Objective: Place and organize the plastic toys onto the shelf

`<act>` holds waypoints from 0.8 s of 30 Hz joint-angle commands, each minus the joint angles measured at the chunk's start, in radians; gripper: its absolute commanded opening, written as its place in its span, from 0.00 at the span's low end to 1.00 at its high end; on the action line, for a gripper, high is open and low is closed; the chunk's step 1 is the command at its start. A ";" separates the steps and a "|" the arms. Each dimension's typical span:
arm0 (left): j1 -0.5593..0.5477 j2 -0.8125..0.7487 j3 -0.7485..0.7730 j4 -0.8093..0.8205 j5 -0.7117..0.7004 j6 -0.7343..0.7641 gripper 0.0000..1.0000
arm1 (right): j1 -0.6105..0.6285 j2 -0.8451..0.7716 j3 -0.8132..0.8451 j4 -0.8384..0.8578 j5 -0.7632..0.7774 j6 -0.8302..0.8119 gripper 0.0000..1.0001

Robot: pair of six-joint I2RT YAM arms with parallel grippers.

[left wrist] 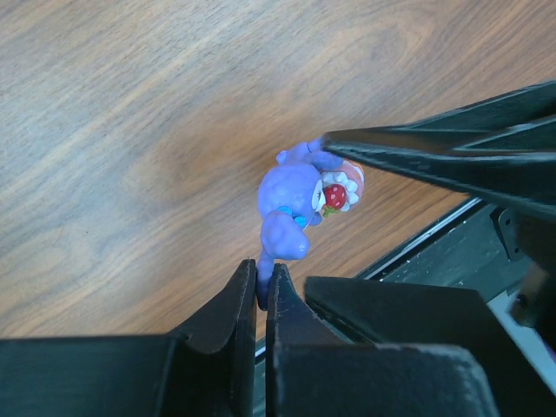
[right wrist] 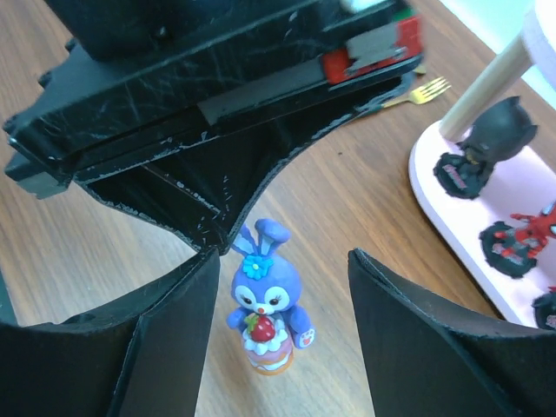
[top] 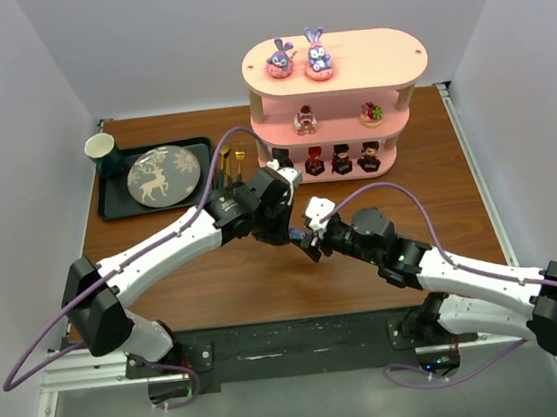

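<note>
A purple-blue bunny toy (right wrist: 263, 306) with a strawberry cake stands upright over the wooden table; it also shows in the left wrist view (left wrist: 294, 198). My left gripper (left wrist: 261, 282) is shut on one of its long ears. My right gripper (right wrist: 282, 256) is open, one finger on each side of the bunny, not touching it. In the top view both grippers (top: 286, 230) (top: 312, 241) meet in front of the pink shelf (top: 382, 56). Two bunnies (top: 280, 61) (top: 318, 56) stand on its top, two small pink/red toys (top: 306, 120) on the middle tier, dark figurines (top: 341, 159) on the bottom tier.
A black tray (top: 117, 202) at the back left holds a patterned plate (top: 163, 173) and a green cup (top: 101, 151). Gold cutlery (top: 233, 159) lies beside the tray. The shelf's bottom tier (right wrist: 452, 217) is close behind my right gripper.
</note>
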 commanded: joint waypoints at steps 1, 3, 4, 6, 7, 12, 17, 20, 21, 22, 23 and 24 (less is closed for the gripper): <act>0.000 -0.036 0.042 0.002 -0.001 -0.020 0.00 | 0.007 0.043 0.043 0.024 -0.039 -0.012 0.64; 0.000 -0.034 0.045 -0.001 -0.001 -0.020 0.00 | 0.008 0.065 0.043 0.024 -0.053 -0.012 0.64; 0.000 -0.034 0.045 -0.002 -0.001 -0.020 0.00 | 0.011 0.073 0.045 0.020 -0.053 -0.014 0.64; 0.000 -0.036 0.045 -0.004 0.001 -0.022 0.00 | 0.015 0.085 0.042 0.016 -0.047 -0.015 0.63; 0.000 -0.036 0.045 -0.004 0.002 -0.025 0.00 | 0.018 0.088 0.040 0.016 -0.044 -0.017 0.63; 0.000 -0.042 0.050 -0.002 0.016 -0.025 0.00 | 0.024 0.112 0.046 0.013 -0.023 -0.043 0.60; 0.000 -0.044 0.059 -0.011 0.018 -0.025 0.00 | 0.038 0.149 0.063 0.004 0.011 -0.071 0.56; 0.000 -0.045 0.059 -0.013 0.021 -0.025 0.00 | 0.044 0.158 0.065 0.004 0.034 -0.077 0.48; -0.002 -0.047 0.059 -0.015 0.025 -0.025 0.00 | 0.048 0.160 0.068 0.000 0.039 -0.078 0.44; -0.002 -0.045 0.059 -0.018 0.026 -0.025 0.00 | 0.050 0.160 0.069 -0.002 0.040 -0.078 0.38; -0.002 -0.045 0.059 -0.019 0.024 -0.025 0.00 | 0.051 0.159 0.069 -0.003 0.040 -0.083 0.34; 0.000 -0.047 0.059 -0.021 0.026 -0.025 0.00 | 0.056 0.157 0.071 -0.005 0.058 -0.083 0.30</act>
